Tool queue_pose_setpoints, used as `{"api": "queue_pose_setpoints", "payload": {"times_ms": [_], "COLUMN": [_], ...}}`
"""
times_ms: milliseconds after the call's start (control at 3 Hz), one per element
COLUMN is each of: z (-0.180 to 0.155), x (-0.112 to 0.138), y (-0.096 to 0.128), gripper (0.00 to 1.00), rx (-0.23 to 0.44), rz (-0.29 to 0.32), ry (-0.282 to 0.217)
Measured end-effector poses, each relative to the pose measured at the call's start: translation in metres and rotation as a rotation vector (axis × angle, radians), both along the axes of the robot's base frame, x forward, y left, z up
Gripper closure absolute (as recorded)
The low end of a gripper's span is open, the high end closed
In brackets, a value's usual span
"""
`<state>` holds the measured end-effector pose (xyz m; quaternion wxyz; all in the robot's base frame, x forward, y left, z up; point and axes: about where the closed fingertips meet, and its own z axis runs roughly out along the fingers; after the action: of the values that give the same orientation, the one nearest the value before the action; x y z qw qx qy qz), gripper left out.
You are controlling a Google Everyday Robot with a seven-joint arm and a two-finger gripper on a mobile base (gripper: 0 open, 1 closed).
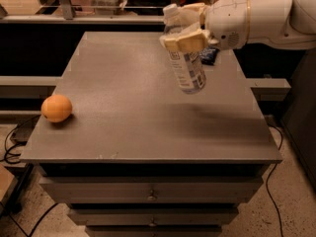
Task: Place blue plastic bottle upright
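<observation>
The blue plastic bottle (186, 68) is a clear bottle with a white cap and a pale printed label. It hangs in the air above the right back part of the grey table (123, 117), nearly upright, cap up, leaning slightly left. My gripper (183, 27) is shut on the bottle's upper part, with cream fingers (183, 41) across its neck. The white arm comes in from the upper right. The bottle's bottom is clear of the tabletop.
An orange (56, 107) lies near the table's left edge. A small dark blue packet (209, 56) lies behind the bottle at the back right. Drawers (150, 194) run below the table front. Cables lie on the floor at left and right.
</observation>
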<state>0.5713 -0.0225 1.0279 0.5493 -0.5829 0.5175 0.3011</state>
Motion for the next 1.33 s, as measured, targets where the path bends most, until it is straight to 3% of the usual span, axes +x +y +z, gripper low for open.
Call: {"api": "queue_pose_setpoints", "payload": {"times_ms": [667,1333], "z": [-0.013,-0.034], "x": [0.006,0.008], "y": [0.014,0.020], "gripper": [1.00,1.00], "rx": [0.161,0.226], "rz": [0.066,0.076], "ry": [-0.073,-0.090]}}
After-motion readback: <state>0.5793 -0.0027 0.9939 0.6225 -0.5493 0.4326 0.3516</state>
